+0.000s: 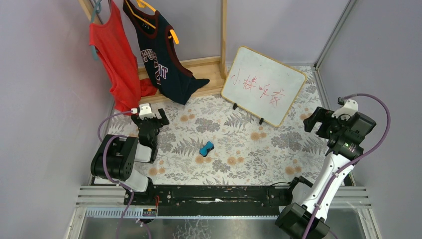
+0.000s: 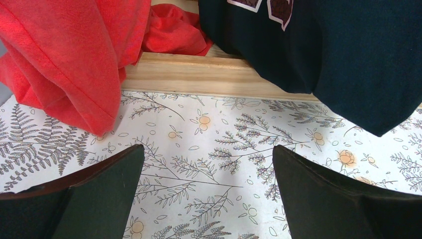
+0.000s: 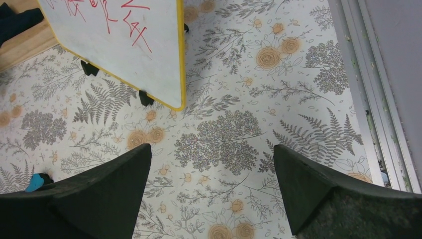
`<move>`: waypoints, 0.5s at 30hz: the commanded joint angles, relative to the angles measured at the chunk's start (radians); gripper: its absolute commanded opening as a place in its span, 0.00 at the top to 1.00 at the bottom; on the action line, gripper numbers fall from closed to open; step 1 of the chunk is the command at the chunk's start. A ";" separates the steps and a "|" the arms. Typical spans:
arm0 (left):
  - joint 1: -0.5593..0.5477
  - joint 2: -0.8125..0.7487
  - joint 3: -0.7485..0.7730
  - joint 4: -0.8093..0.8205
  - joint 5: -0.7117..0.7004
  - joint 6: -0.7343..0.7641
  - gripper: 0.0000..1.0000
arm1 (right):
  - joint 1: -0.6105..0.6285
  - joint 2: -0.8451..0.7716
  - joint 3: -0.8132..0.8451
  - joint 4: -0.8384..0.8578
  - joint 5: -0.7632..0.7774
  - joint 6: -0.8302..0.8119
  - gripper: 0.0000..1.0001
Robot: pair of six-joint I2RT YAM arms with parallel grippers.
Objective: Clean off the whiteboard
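Note:
The whiteboard [image 1: 263, 84] stands tilted on small black feet at the back right, with red writing across it. In the right wrist view its lower corner [image 3: 124, 45] shows the red strokes. A small blue eraser [image 1: 206, 148] lies on the floral cloth mid-table, and a sliver of the eraser [image 3: 34, 182] peeks out beside my right gripper's left finger. My left gripper [image 1: 149, 116] is open, left of the eraser, and holds nothing [image 2: 208, 149]. My right gripper [image 1: 315, 121] is open and holds nothing [image 3: 211, 149]. It hovers right of the board's near corner.
A wooden clothes rack [image 1: 223, 35] stands at the back with a red top [image 1: 117, 59] and a navy jersey [image 1: 161, 59] hanging down onto its base [image 2: 199, 74]. Grey walls close in both sides. A metal rail [image 3: 370, 89] runs along the right edge.

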 commanded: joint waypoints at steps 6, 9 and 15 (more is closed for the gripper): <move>0.004 -0.015 0.010 0.011 0.009 -0.002 0.00 | -0.002 0.056 0.038 -0.074 -0.132 -0.112 0.01; 0.003 -0.016 0.009 0.011 0.009 -0.001 0.00 | -0.002 0.080 0.049 -0.103 -0.110 -0.121 0.01; 0.004 -0.016 0.009 0.012 0.008 -0.002 0.00 | -0.002 0.021 0.007 -0.042 -0.113 -0.111 0.01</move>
